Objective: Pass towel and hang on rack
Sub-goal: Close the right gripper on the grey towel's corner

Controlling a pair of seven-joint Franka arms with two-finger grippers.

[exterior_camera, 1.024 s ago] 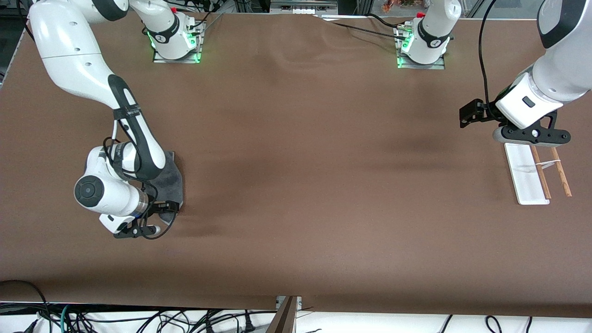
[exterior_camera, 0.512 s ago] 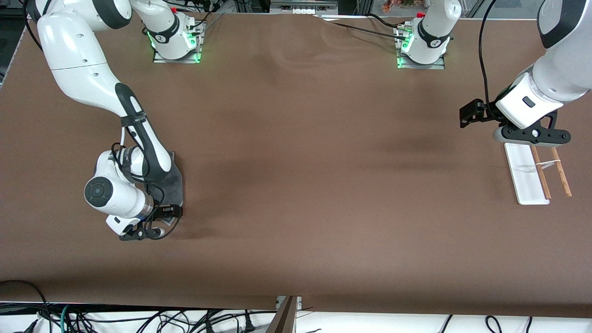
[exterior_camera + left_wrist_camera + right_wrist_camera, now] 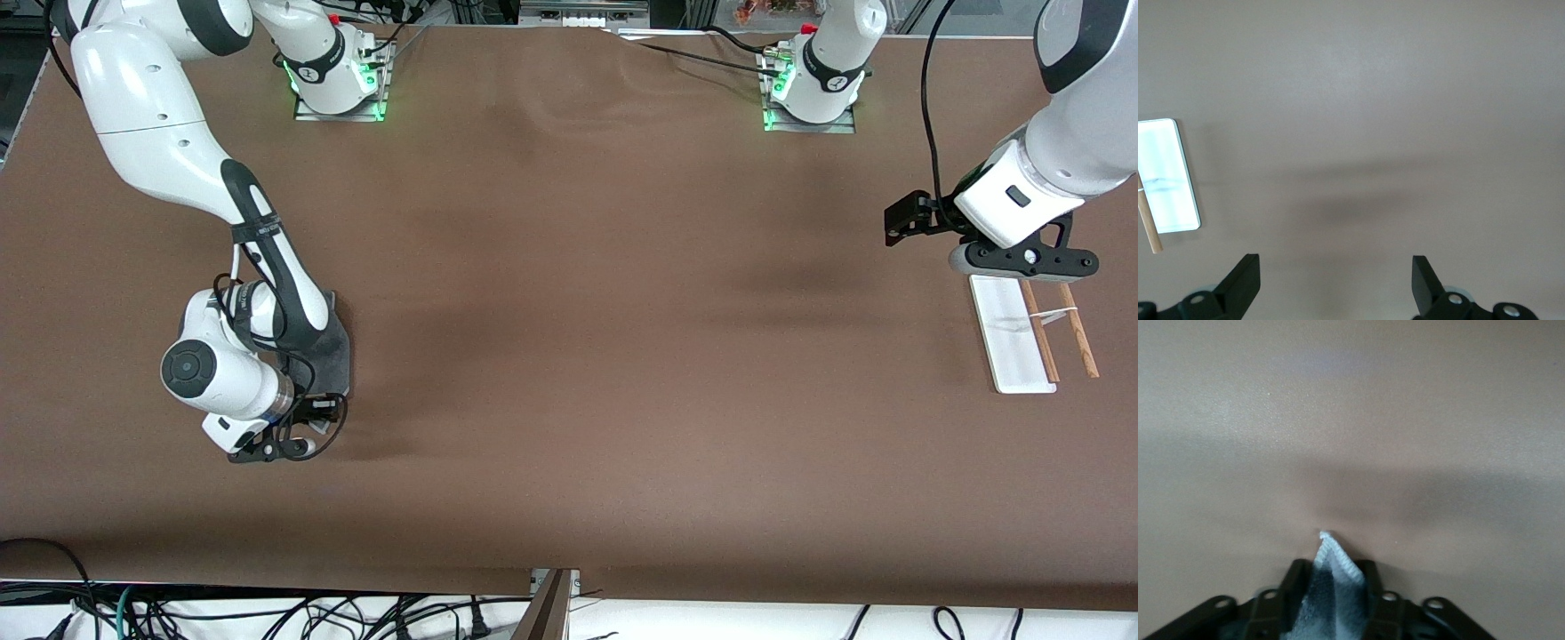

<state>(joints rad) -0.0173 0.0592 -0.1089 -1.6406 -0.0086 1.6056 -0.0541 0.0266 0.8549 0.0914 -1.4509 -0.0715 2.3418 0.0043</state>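
The dark grey towel (image 3: pixel 331 351) lies on the table near the right arm's end, mostly hidden under the right arm. My right gripper (image 3: pixel 307 425) is closing on a corner of it. In the right wrist view the towel's light-hemmed corner (image 3: pixel 1335 561) sticks up between the two black fingers (image 3: pixel 1295 581). The rack (image 3: pixel 1013 333), a white base with two brown rods (image 3: pixel 1078 333), stands at the left arm's end. My left gripper (image 3: pixel 1022 258) waits open and empty over the rack's end that is farther from the front camera. The left wrist view shows the rack's base (image 3: pixel 1165 177).
The brown table cover (image 3: pixel 587 356) spans the whole table between towel and rack. The arm bases (image 3: pixel 338 80) stand along the table edge farthest from the front camera. Cables hang below the table edge nearest to it.
My right arm came down a little and is closing on the towel corner, bunching that edge. The left arm has not moved.
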